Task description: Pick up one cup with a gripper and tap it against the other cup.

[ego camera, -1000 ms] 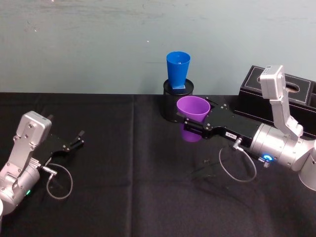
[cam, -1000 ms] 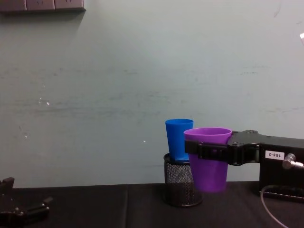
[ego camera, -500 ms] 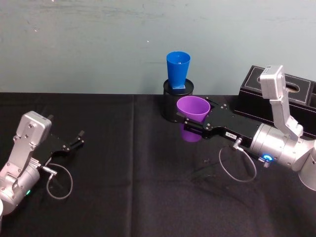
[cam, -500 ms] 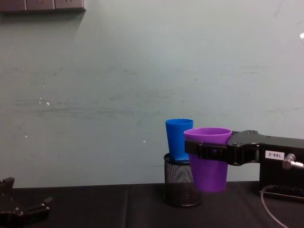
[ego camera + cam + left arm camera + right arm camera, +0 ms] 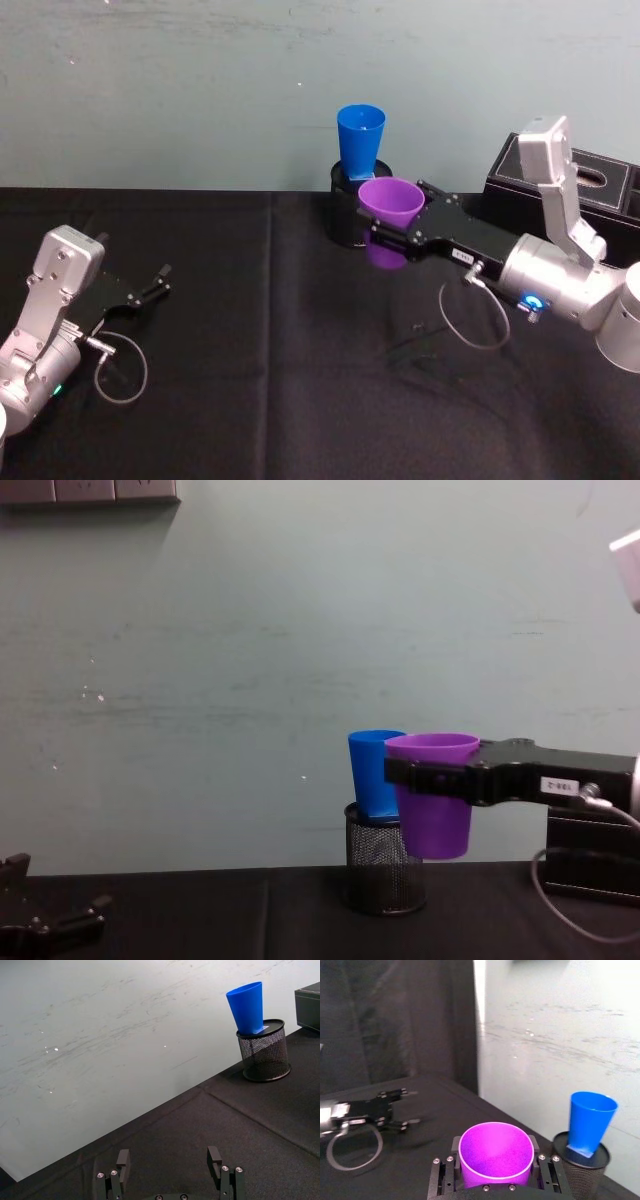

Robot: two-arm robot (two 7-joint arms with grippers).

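Note:
My right gripper is shut on the purple cup, holding it upright above the table. The blue cup stands upright on a black wire-mesh cylinder at the back. In the chest view the purple cup overlaps the blue cup's right side; I cannot tell if they touch. My left gripper rests open at the left of the table, holding nothing.
A black box stands at the back right behind my right arm. A black cloth covers the table, and a pale wall runs close behind the cups.
My right gripper has lifted the purple cup and carried it back toward the blue cup. The left arm has not moved.

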